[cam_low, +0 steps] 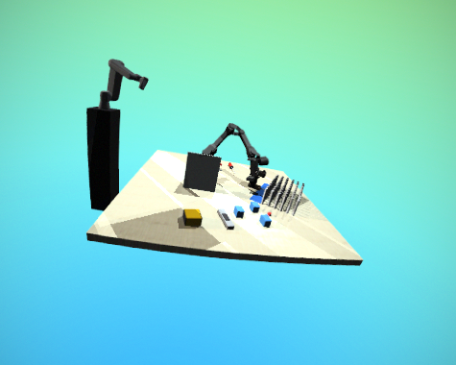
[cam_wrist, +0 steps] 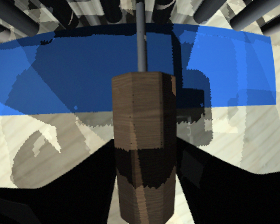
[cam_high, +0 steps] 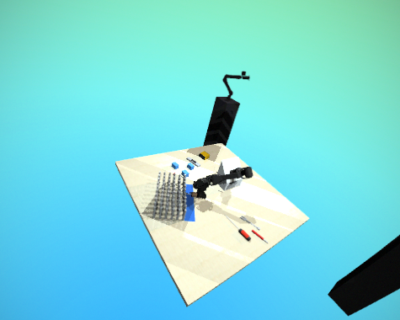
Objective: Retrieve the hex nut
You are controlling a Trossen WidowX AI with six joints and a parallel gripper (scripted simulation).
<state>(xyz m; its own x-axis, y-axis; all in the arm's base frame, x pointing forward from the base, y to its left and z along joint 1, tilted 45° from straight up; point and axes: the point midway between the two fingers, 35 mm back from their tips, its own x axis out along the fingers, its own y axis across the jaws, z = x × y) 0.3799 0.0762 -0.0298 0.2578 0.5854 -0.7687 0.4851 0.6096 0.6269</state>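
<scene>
The tool (cam_high: 198, 194) (cam_low: 254, 186) (cam_wrist: 144, 143) is closed on a brown wooden handle (cam_high: 194, 194) (cam_wrist: 144, 110), one black finger on each side. From the handle's far end a thin grey rod (cam_wrist: 142, 45) runs over the blue strip (cam_high: 190, 214) (cam_low: 257, 198) (cam_wrist: 231, 60) and out of view at the top, among the dark spacers (cam_high: 169, 198) (cam_low: 284, 192) (cam_wrist: 10, 15). Shadows cross the strip and the pale, wood-grained surface (cam_high: 210, 265) (cam_low: 148, 206) (cam_wrist: 46, 125). The rod's tip is out of view.
</scene>
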